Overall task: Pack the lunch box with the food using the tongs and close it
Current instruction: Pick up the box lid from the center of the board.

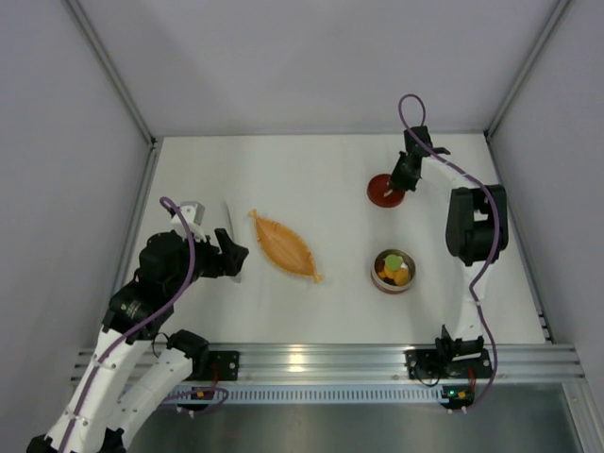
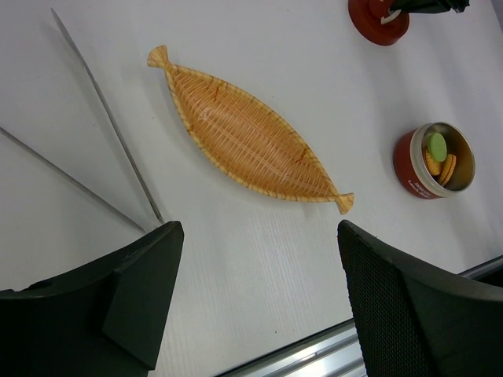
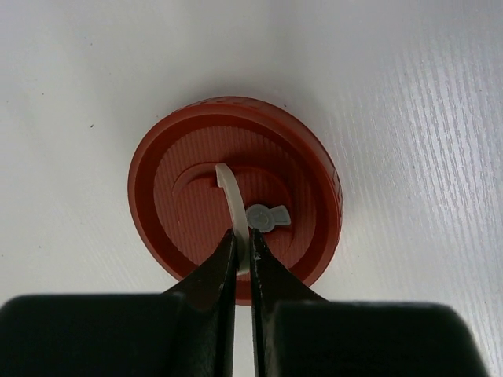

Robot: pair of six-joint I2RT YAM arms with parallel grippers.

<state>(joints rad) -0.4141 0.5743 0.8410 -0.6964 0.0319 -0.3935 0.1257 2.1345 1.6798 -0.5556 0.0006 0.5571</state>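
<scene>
Toward the near right of the desk (image 1: 311, 170), the lunch box (image 1: 391, 288) stands upright and uncovered. It is a round steel container with a red wall. Food (image 1: 394, 267) lies inside it, and green, yellow and orange pieces show within the rim (other colours cannot be made out). In the left wrist view the lunch box (image 2: 409, 169) carries a round green piece on top of ribbed yellow ones.

Behind the lunch box, well apart from it and toward the rear of the desk, the lid (image 3: 173, 196) lies flat on the surface. It is red, round and ridged, with a white loop (image 3: 230, 188) arching over its centre. The right pincer (image 3: 243, 239) is closed tight on this loop, with its two black tips pressing either side of the white strip at the near end. From above, the right pincer (image 1: 402, 177) stands directly over the lid (image 1: 381, 192).

Left of the lunch box lies an orange woven dish (image 1: 285, 245). It is leaf-shaped with a twisted tip at each end and is set diagonally across the middle of the desk.

Left of the dish, the tongs (image 2: 102, 110) lie flat on the desk. Their two slim silver arms draw together toward the left pincer (image 2: 258, 232). The left pincer stands wide and holds nothing. Its fingers (image 2: 409, 306) hang well above the desk and the tongs. Neither finger touches the tongs.
</scene>
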